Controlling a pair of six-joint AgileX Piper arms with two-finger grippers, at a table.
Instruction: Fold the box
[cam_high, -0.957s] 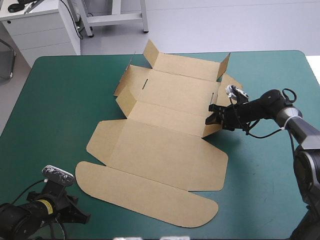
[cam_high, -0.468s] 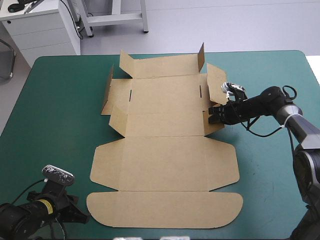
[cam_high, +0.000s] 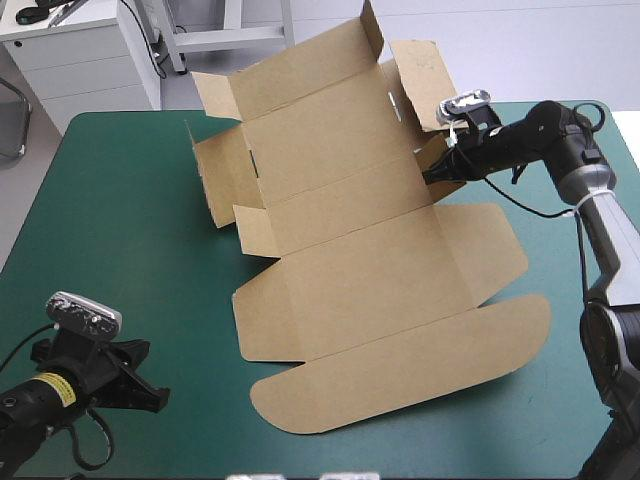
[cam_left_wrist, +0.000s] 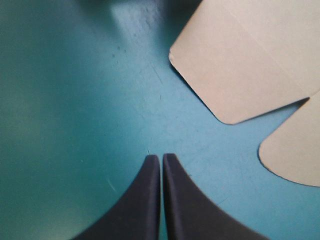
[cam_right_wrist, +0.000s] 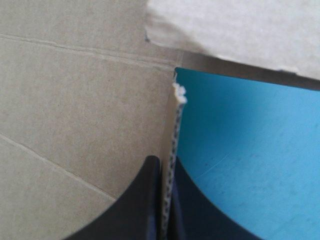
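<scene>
Zero walls tucked rn: right end effector pinches the cut brown cardboard box, left end effector closed, idle.

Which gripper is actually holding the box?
The right gripper: it is shut on the right-hand edge of the box, with the board pinched in it. The left gripper is shut on nothing, over the bare teal-green cover, apart from the box.

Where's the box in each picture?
High view: box mid-table, far half tilted up, right gripper holding its edge.
Left wrist view: two rounded box flaps ahead of the shut left gripper, not touching.
Right wrist view: box edge pinched between the fingers.
Shared landmark: teal-green cover.
</scene>
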